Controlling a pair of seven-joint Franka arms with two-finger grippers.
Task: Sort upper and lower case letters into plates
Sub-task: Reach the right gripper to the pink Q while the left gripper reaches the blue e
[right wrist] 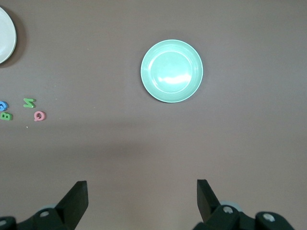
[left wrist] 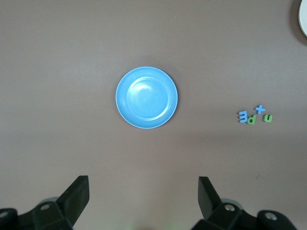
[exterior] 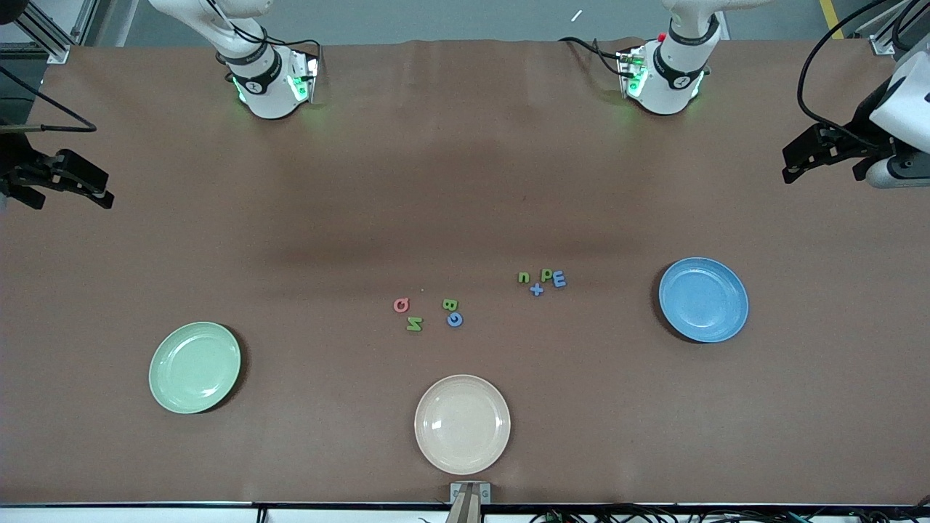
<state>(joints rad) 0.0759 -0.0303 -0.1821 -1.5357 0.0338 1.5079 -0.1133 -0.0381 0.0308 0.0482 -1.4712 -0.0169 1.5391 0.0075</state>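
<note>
Eight small letters lie mid-table in two groups. Pink Q (exterior: 400,305), green N (exterior: 414,325), green B (exterior: 450,304) and blue G (exterior: 455,319) lie toward the right arm's end. Green n (exterior: 523,277), green P (exterior: 546,274), blue E (exterior: 559,279) and a blue plus (exterior: 536,290) lie toward the left arm's end. The pale green plate (exterior: 195,367) and the sky blue plate (exterior: 703,299) hold nothing. My left gripper (exterior: 787,165) is open and empty, high over the table's end near the blue plate (left wrist: 147,97). My right gripper (exterior: 107,190) is open and empty, high over the other end near the green plate (right wrist: 171,71).
A cream plate (exterior: 462,423) holding nothing sits near the table's front edge, nearer to the camera than the letters. The arm bases (exterior: 269,80) stand along the top edge. Brown tabletop lies between the letters and each plate.
</note>
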